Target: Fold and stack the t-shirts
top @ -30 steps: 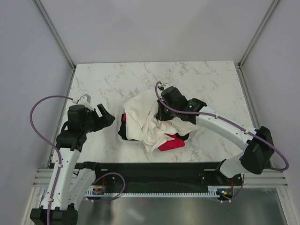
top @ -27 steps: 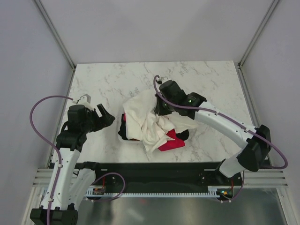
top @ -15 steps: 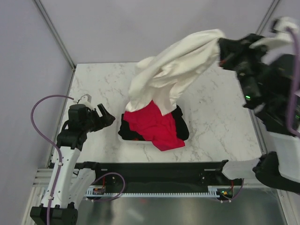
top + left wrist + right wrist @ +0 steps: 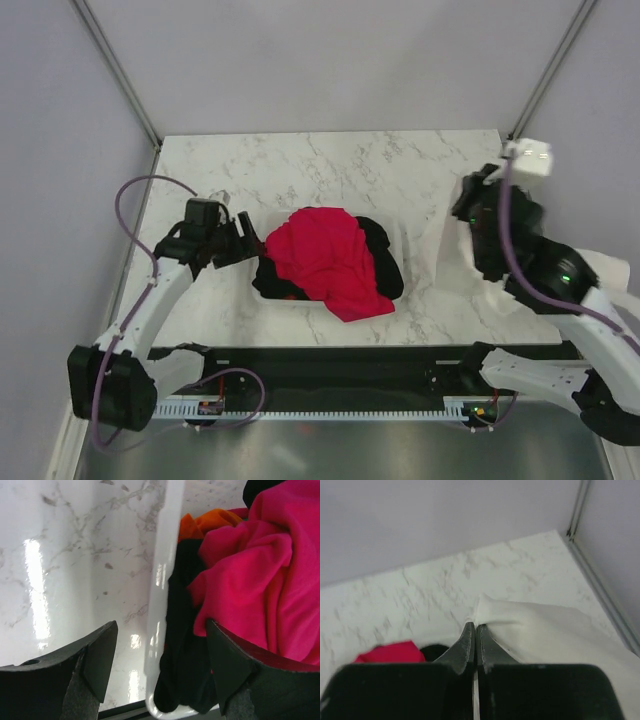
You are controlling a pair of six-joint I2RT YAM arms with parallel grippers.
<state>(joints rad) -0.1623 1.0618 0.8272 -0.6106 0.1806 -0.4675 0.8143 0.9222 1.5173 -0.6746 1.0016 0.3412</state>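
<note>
The right gripper (image 4: 474,628) was seen pressed fully together on a pinched fold of the white t-shirt (image 4: 545,630), and the cloth was held up at the right side of the marble table (image 4: 300,170). In the overhead view, that gripper (image 4: 468,212) was found well to the right of the white basket (image 4: 262,292), with the white t-shirt (image 4: 455,265) draped below it and toward the right edge; whether the cloth touched the table could not be told. The left gripper (image 4: 160,647) was spread wide with nothing held, its two fingers set either side of the basket's left rim (image 4: 161,580). From above, it (image 4: 240,237) was seen just beside the basket's left side. The red-pink t-shirt (image 4: 325,262) was heaped on top in the basket, spilling over the near rim, and the black t-shirt (image 4: 382,255) lay beneath it, showing at the right and left. A bit of orange cloth (image 4: 200,524) was glimpsed under the red-pink t-shirt (image 4: 260,580), beside the black t-shirt (image 4: 182,645).
</note>
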